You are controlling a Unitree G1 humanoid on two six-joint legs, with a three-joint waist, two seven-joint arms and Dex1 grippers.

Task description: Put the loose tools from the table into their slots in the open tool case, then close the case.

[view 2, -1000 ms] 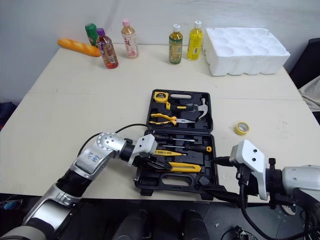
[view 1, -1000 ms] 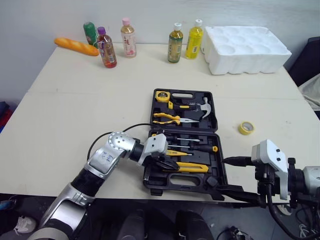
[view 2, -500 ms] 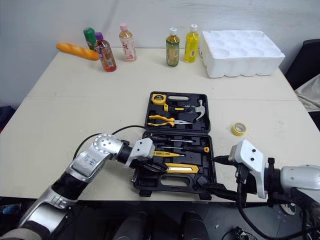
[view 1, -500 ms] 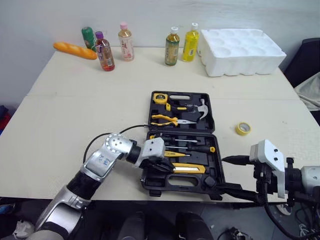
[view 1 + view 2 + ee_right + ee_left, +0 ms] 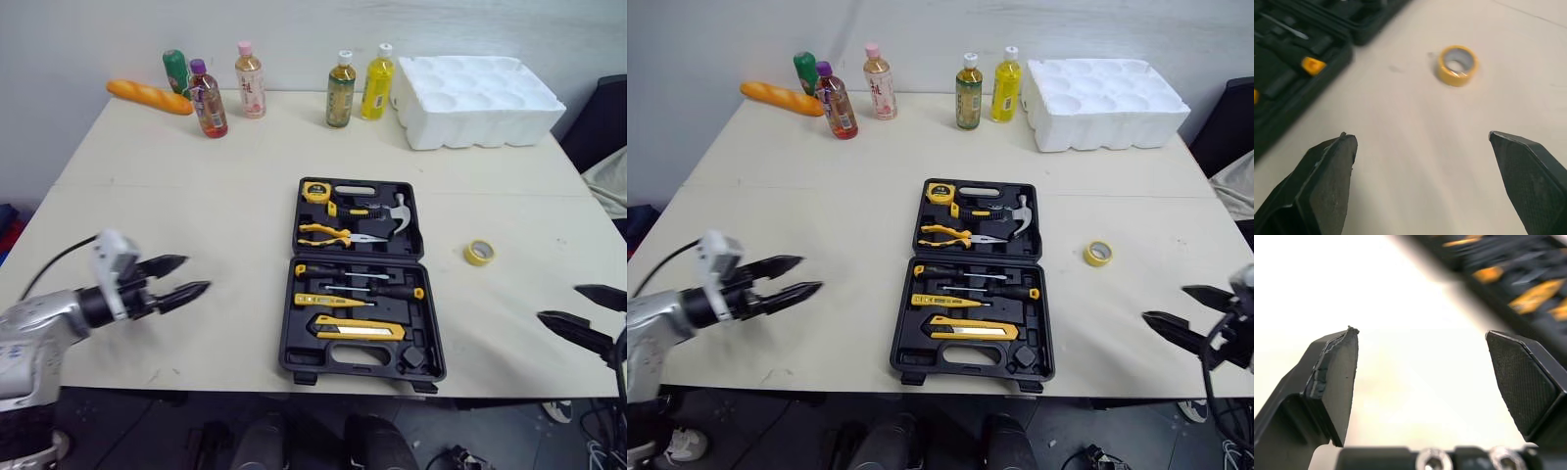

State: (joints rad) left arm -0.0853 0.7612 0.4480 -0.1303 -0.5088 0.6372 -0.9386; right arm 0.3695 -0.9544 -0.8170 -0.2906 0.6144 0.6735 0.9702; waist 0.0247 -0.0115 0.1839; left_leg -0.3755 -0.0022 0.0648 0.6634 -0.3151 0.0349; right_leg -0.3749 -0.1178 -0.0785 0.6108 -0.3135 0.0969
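Left gripper: fingers spread wide, nothing held; it hangs over bare table, well to the left of the case.
Right gripper: also spread and empty, at the table's right front edge, pointing in toward the tape.
Case: open and flat at centre front, lid half on the far side. Its front wall sits just at the table's near edge.
Seated tools: hammer and pliers in the lid half, screwdrivers and knife in the near half.
Tape: yellow roll lying flat on the table, right of the case and apart from it. It is the one loose piece we see near the case.
Tape, handling: we judge it light and stiff. It will not roll while flat but may skid on the smooth top.
Grip point: pinch across the ring's outer wall, or put one finger in the hole and one outside.
Slot: we cannot tell which recess takes the tape.
Lid, handling: likely stiff hinged plastic. We would lift at its far rim and fold it toward us, steadying the near half so the case does not slide off the edge.
Open room: bare table on both sides of the case and around the tape.
Far clutter: bottles, bread and foam tray stand well behind.
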